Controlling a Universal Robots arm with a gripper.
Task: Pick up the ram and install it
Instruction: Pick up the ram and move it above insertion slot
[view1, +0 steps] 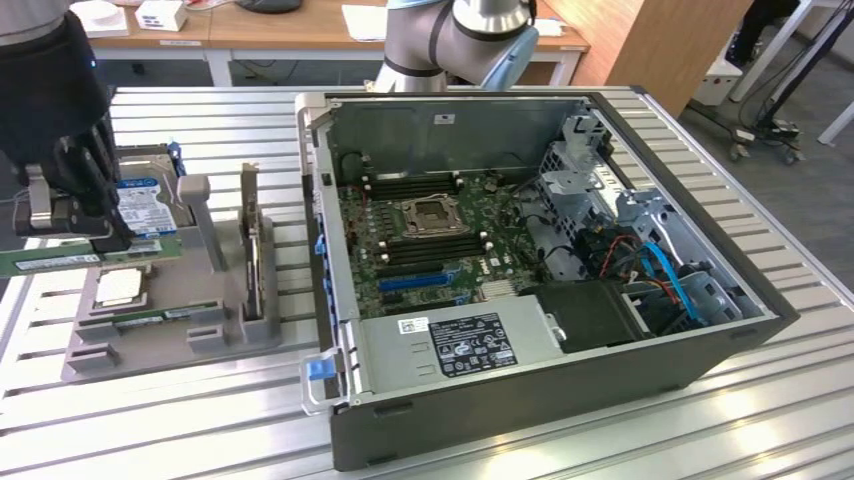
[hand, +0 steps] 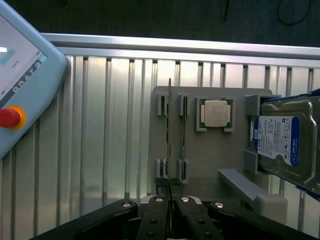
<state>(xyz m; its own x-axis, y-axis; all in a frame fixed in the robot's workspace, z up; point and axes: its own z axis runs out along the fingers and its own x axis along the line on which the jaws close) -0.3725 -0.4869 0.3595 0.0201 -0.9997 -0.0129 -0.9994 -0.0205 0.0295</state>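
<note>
- Exterior view: at the exterior view's left edge, midway down, the dark claw (view1: 80, 238) is clamped narrowly on the ram (view1: 47, 262). The green stick hangs beneath it, apparently clear of the grey holder (view1: 200, 300).
- The ram's long axis runs roughly across the frame. Its far end is cut off by the exterior view's left border.
- The open computer case (view1: 534, 390) fills the middle and the exterior view's right. Its motherboard (view1: 400, 260) lies well apart from the claw, beyond the case's near wall.
- The black memory slots (view1: 400, 186) also run roughly across the frame, so the stick appears close to parallel with them.
- The holder on the slatted desk (view1: 174, 420) carries a blue-labelled hard drive (view1: 144, 205), a processor chip (view1: 120, 287), an upright expansion card (view1: 250, 235) and a second memory stick (view1: 163, 315).
- Wrist view: the claw (hand: 170, 197) is shut on the ram (hand: 169, 135), seen edge-on as a thin line running away from the fingers over the holder (hand: 210, 160).
- The second memory stick (hand: 183, 132) stands just beside it, parallel.
- A teach pendant (hand: 25, 80) with a red button lies on the desk (hand: 110, 125), partly cut off.
- From this angle it is hard to judge how far the ram stands above its slot.
</note>
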